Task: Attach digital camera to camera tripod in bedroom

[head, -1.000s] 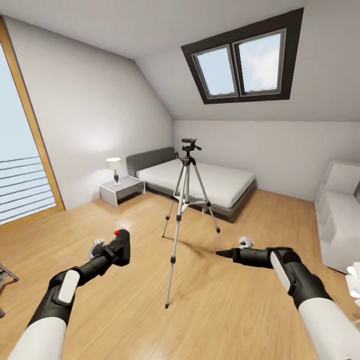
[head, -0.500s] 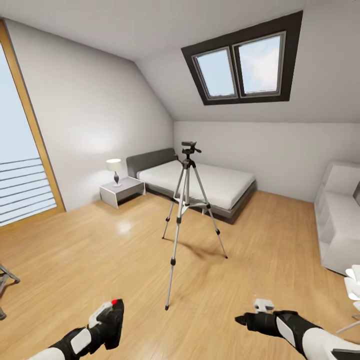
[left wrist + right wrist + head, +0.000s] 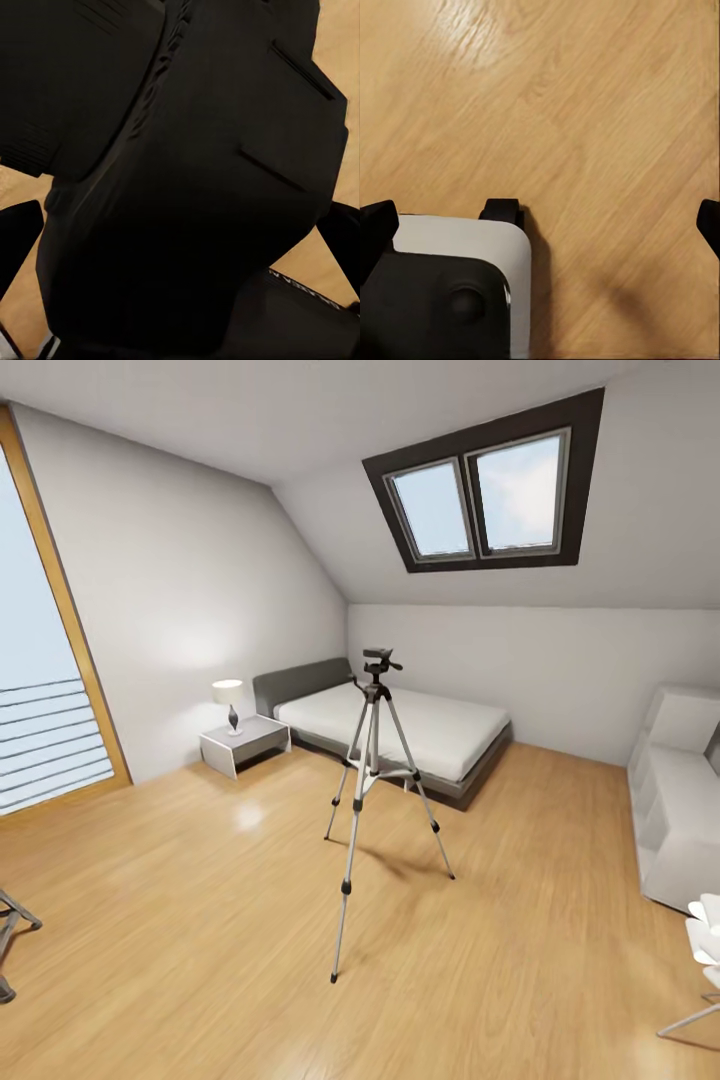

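I am clamping the digital camera (image 3: 187,187) in my left claw, my right claw's fingertips (image 3: 379,225) are standing apart over wood floor (image 3: 585,112), and the camera tripod (image 3: 372,780) is standing before the grey bed (image 3: 400,725).

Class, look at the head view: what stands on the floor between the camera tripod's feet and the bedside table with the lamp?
Nothing: in the head view only bare wood floor runs between the camera tripod and the bedside table.

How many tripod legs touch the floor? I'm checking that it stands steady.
3: the tripod has one leg nearest the camera, one toward the lamp side, one toward the shelf side. None hidden.
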{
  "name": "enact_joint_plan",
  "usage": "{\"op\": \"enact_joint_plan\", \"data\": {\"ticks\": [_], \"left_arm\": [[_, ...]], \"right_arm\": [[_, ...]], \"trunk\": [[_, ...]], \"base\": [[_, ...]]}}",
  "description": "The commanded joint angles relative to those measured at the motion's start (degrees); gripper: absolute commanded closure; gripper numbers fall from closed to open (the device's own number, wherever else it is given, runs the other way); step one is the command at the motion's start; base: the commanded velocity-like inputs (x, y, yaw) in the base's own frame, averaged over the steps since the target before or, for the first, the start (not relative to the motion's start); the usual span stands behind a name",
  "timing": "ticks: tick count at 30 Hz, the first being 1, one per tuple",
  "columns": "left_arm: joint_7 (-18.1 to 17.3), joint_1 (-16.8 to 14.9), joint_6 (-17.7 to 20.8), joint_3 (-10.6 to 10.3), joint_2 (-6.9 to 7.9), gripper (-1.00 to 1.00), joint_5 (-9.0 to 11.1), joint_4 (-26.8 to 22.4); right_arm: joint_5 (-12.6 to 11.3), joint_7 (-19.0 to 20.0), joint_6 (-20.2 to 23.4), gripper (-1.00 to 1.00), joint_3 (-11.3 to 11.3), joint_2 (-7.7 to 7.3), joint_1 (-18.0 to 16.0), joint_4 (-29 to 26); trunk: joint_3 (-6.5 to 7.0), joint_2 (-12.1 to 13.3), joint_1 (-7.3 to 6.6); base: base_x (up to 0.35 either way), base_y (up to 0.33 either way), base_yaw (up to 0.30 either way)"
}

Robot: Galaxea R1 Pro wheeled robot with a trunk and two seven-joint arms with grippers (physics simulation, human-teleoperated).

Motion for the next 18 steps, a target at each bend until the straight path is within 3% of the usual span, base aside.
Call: {"op": "enact_joint_plan", "data": {"ticks": [1, 9, 18], "left_arm": [[0.2, 0.2, -0.1, 0.0, 0.02, 1.0, -0.1, 0.0], [0.1, 3.2, -1.1, 0.0, -0.09, 1.0, -0.1, 0.0], [0.1, 3.5, -1.0, 0.0, -0.16, 1.0, -0.1, 0.0]], "right_arm": [[0.2, -0.2, -0.7, -1.0, -0.2, -0.01, 0.3, 0.2], [-0.2, -1.6, -1.8, -1.0, -0.3, 0.71, 1.7, 0.2], [-0.2, -1.7, -1.7, -1.0, -0.3, 0.91, 1.7, 0.2]], "trunk": [[0.13, 0.4, -0.22], [1.57, 3.6, -1.98], [3.18, 7.2, -3.96]], "base": [[0.0, 0.0, 0.0], [0.0, 0.0, 0.0], [0.0, 0.0, 0.0]]}}
